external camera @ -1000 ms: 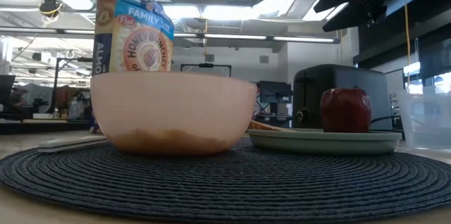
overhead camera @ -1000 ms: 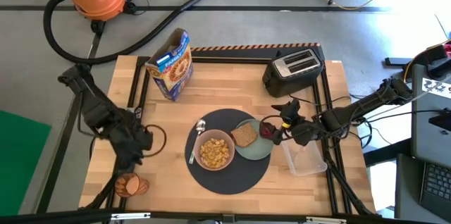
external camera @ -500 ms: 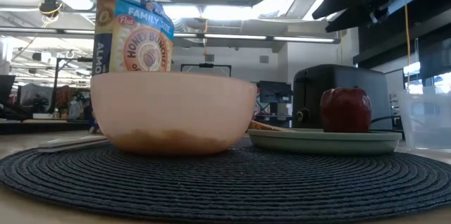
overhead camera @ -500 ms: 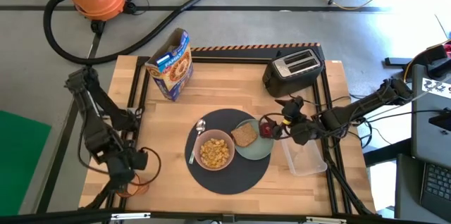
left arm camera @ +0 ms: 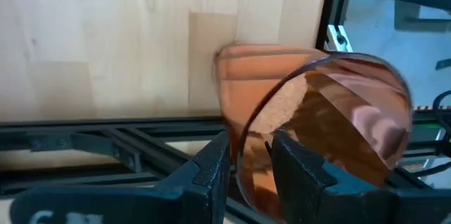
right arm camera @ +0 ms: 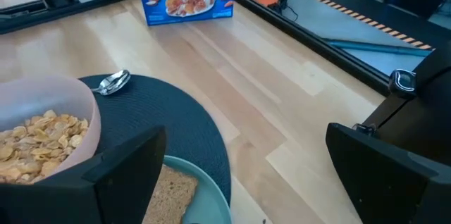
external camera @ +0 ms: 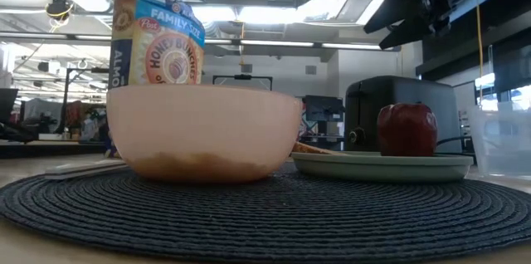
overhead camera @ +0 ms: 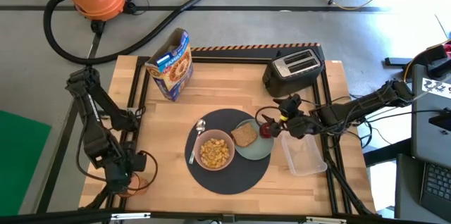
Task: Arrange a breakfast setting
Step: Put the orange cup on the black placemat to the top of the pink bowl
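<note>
Cup step in hand: left gripper [left arm camera: 246, 171] at the table's 8 o'clock corner, fingers pinching the lying orange cup's [left arm camera: 310, 122] rim; right gripper [overhead camera: 271, 120] wide open above the apple [overhead camera: 266, 130]; next, lift and stand the cup by the mat [overhead camera: 229, 178].

Mat [overhead camera: 229, 171] lies centre-front on table [overhead camera: 225, 83]. On mat: bowl [overhead camera: 215, 151] at left, plate [overhead camera: 255, 146] at right, spoon [overhead camera: 196, 136] just left of bowl. Toast [overhead camera: 244, 135] and apple [overhead camera: 266, 129] sit on plate, apple at its right edge. Cereal box [overhead camera: 171, 65] stands back-left, toaster [overhead camera: 293, 69] back-right. Clear container [overhead camera: 304, 155] just right of mat. Cup [left arm camera: 317, 125] at front-left corner.
</note>
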`<state>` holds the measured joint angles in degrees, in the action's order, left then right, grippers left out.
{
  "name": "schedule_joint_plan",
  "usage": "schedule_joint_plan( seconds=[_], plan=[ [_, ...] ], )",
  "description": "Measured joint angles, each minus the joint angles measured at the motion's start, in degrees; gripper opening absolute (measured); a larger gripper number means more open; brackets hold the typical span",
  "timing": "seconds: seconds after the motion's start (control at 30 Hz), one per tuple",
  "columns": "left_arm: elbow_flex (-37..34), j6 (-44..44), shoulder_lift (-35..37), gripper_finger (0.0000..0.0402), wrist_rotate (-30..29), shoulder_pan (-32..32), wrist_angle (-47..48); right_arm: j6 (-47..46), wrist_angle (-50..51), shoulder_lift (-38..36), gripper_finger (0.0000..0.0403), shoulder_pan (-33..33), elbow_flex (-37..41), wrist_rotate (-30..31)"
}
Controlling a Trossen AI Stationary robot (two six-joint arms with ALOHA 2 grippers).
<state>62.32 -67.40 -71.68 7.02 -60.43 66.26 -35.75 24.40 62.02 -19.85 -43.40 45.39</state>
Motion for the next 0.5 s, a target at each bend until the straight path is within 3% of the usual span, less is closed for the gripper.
schedule_joint_plan(
  seconds=[0.23,0.5],
  plan=[
    [-3.54,4.52,0.0,0.0085,-1.32,-0.03,-4.52,0.0,0.22,0.0,0.0379,0.01,0.0,0.02],
    [-3.84,9.37,-0.04,0.0009,-7.45,0.03,-5.73,0.46,0.84,0.0,0.0379,0.01,-0.02,0.02]
  ],
)
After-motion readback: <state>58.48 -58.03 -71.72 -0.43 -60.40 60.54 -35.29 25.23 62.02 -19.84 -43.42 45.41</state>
